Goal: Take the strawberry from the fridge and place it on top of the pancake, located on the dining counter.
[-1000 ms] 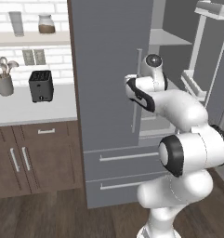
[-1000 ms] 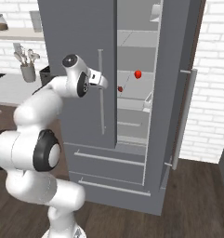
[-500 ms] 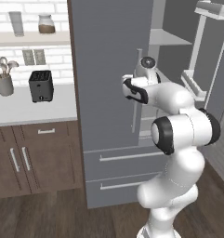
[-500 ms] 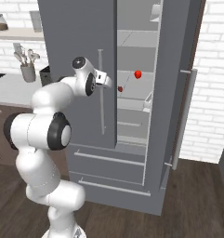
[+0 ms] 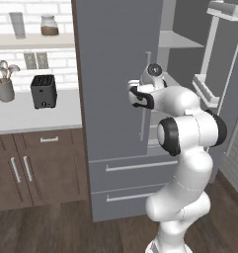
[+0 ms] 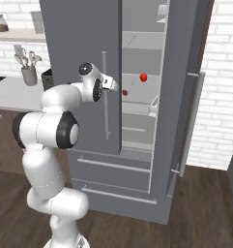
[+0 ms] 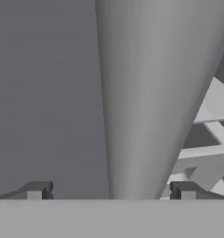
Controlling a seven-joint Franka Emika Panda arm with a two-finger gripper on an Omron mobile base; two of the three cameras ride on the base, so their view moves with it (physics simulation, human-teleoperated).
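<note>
fingers point(image 7: 39, 189) spread wide around the long silver bar handle point(image 7: 141, 93) of the tall matte grey fridge point(image 5: 115, 74), likely to reach the small red strawberry point(image 6: 143, 77).

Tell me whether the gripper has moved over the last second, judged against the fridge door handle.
Yes. The open gripper has swung toward the fridge's left door handle; the handle now stands between its fingers, untouched. The strawberry sits on its shelf.

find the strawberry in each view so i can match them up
Left base view: hidden behind the closed fridge door.
Right base view: strawberry on a shelf inside the open half, upper middle.
Hand view: none; the door's bar handle looms close.
Shared landmark: that bar handle.
</note>
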